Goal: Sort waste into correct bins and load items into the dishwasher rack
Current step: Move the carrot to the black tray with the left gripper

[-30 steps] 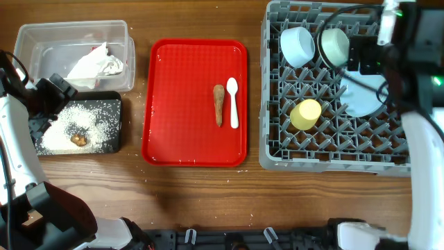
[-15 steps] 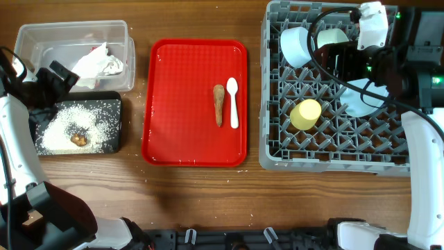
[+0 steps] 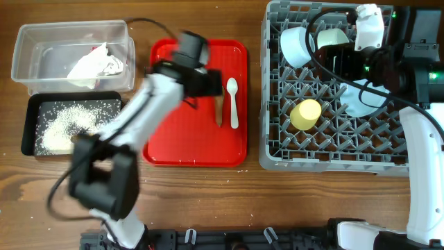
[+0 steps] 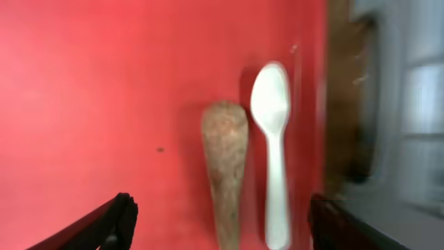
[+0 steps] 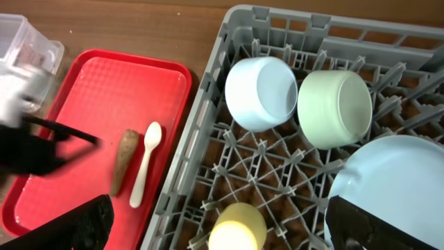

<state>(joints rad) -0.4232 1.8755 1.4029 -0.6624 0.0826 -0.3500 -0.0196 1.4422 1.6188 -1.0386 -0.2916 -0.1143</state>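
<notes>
The long brown stick (image 3: 219, 105) and the white spoon (image 3: 233, 103) lie side by side on the red tray (image 3: 173, 132). My left gripper (image 3: 210, 85) is open just above the stick's upper end. In the left wrist view the stick (image 4: 225, 160) and the spoon (image 4: 274, 139) lie between the open fingers (image 4: 222, 235). My right gripper (image 3: 343, 59) hangs open and empty over the grey rack (image 3: 277, 139). The rack holds the blue bowl (image 3: 297, 45), the green bowl (image 3: 334, 39), the plate (image 3: 364, 97) and the yellow cup (image 3: 305, 113). They also show in the right wrist view: the blue bowl (image 5: 260, 94), the green bowl (image 5: 338, 107), the plate (image 5: 395, 187), the cup (image 5: 236, 226).
The clear tub (image 3: 41, 52) at far left holds crumpled white tissue (image 3: 94, 64). The black tray (image 3: 41, 104) in front of it holds white rice grains (image 3: 66, 118). My left arm crosses its right corner and hides the food lump.
My left arm swung right from the black tray to the red tray and now hovers over the stick. The right gripper moved slightly left over the rack.
</notes>
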